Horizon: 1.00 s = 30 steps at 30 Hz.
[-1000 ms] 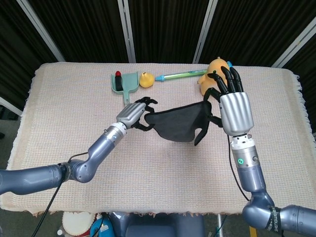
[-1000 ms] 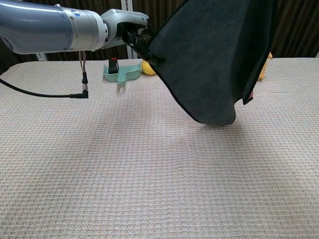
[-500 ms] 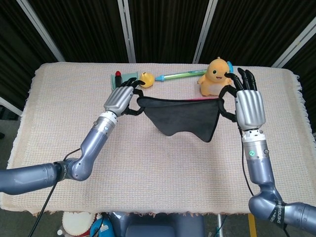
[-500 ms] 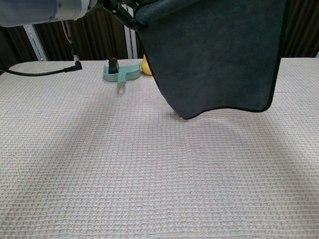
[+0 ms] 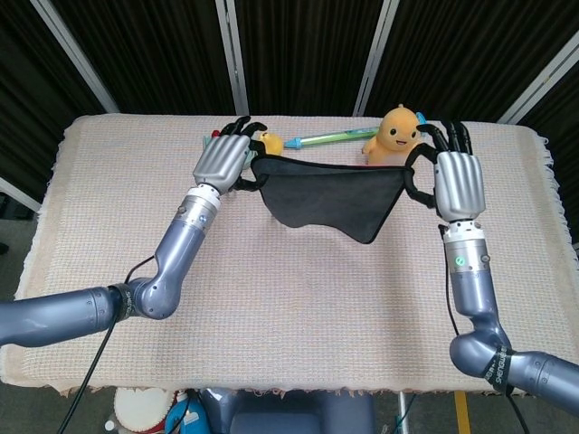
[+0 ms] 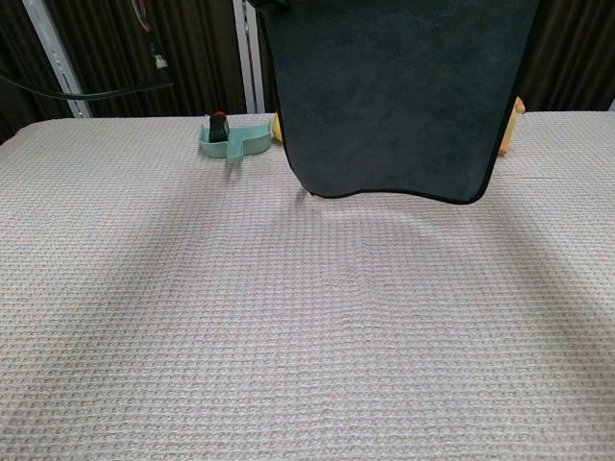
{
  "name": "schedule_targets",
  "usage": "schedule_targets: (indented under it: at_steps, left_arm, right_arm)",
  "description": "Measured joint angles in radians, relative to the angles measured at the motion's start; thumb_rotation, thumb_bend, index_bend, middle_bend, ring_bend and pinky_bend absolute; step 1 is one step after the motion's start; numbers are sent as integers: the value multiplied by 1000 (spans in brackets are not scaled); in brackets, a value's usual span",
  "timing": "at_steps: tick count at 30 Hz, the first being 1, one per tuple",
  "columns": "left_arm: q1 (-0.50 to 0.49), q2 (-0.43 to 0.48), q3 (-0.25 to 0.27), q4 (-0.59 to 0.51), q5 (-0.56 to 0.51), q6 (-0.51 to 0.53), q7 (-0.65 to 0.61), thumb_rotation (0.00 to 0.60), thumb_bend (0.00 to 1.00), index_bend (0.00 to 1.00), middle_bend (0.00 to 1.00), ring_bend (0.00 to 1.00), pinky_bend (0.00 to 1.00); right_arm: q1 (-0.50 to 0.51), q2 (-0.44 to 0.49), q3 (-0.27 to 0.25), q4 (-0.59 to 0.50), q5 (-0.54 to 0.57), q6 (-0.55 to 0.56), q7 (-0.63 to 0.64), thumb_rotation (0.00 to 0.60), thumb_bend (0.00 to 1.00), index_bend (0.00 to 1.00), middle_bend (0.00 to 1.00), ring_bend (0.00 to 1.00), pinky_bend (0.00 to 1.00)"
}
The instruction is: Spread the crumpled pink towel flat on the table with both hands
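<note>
The towel (image 5: 330, 194) looks dark grey, not pink, and hangs stretched between my two hands above the middle of the table (image 5: 118, 226). My left hand (image 5: 222, 161) pinches its left top corner. My right hand (image 5: 455, 181) pinches the right top corner, other fingers spread. The top edge is pulled nearly straight and the lower edge sags in a curve. In the chest view the towel (image 6: 394, 96) hangs as a flat sheet with its hem clear of the tablecloth. Both hands are above that view's top edge.
Along the far edge stand a teal tray (image 6: 235, 139) with a red item, a small yellow duck (image 5: 268, 142), a green-blue bubble wand and an orange toy figure (image 5: 398, 131). The woven cloth's fringed right edge (image 5: 554, 208) lies beyond my right hand.
The left hand has risen and the right has come down a little; both have moved apart and toward the far side. The towel went from a sagging bunch to a sheet pulled taut, its hem lifted higher off the table.
</note>
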State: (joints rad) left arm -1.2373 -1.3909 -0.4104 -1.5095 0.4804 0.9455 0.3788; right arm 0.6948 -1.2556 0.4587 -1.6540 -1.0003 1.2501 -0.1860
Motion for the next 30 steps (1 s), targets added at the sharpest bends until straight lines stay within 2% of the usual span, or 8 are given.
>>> schedule_targets:
  at_steps: [15, 22, 26, 30]
  left_arm:
    - [-44, -87, 7, 158, -22, -21, 35, 600, 502, 658, 154, 9, 97]
    - [-58, -159, 2, 271, 25, -44, -3, 600, 503, 660, 157, 9, 97]
    - [-48, -180, 6, 280, 58, -64, -34, 600, 503, 661, 158, 9, 97]
    - [-27, -181, 21, 240, 81, -67, -49, 600, 503, 662, 158, 9, 97]
  right_arm:
    - [78, -91, 31, 206, 30, -94, 92, 600, 576, 615, 235, 61, 36]
    - [113, -146, 32, 323, 22, -114, 120, 600, 576, 614, 235, 61, 36]
    - [106, -156, 17, 335, 11, -117, 136, 600, 576, 615, 235, 61, 36]
    - [75, -151, -16, 307, -6, -102, 131, 600, 576, 615, 235, 61, 36]
